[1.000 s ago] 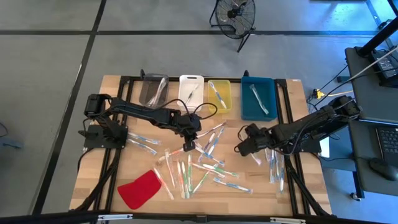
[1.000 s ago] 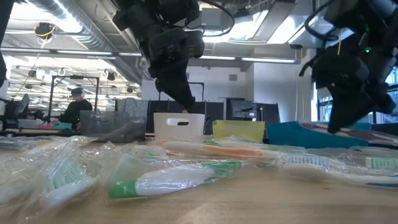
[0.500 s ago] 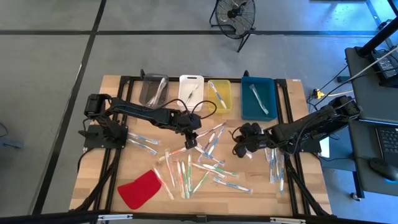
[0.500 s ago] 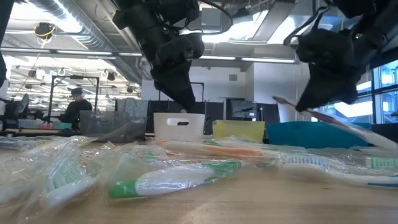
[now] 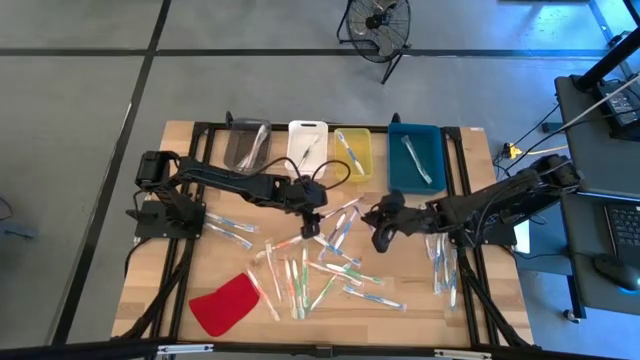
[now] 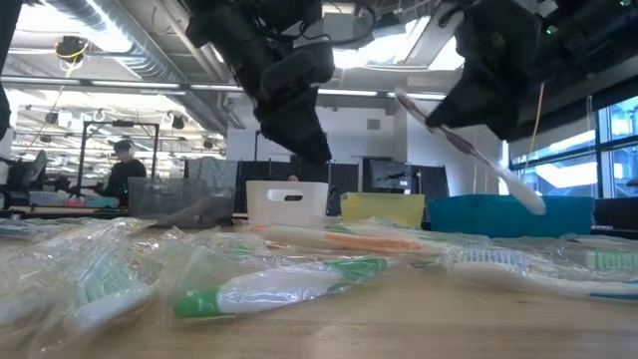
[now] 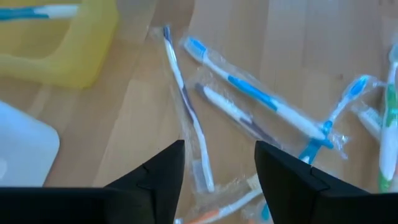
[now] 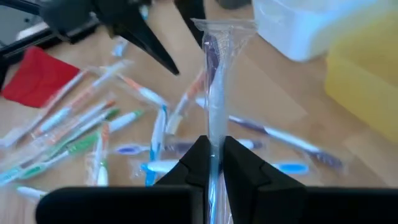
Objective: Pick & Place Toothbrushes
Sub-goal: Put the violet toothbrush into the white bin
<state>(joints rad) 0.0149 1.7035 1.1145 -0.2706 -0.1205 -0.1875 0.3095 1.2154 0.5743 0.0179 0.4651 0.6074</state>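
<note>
A wrapped purple toothbrush (image 8: 214,93) is up in the air over the middle of the table (image 5: 180,270), pinched tight in the right gripper (image 8: 212,163). More toothbrushes (image 5: 310,272) lie below on the wood. The left gripper (image 7: 217,163) hangs just above them, fingers apart, holding nothing.

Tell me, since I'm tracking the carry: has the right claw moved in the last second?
Yes. In the high view the right claw, shut on a wrapped toothbrush, has shifted leftward, toward the table's middle, below the blue bin.
</note>
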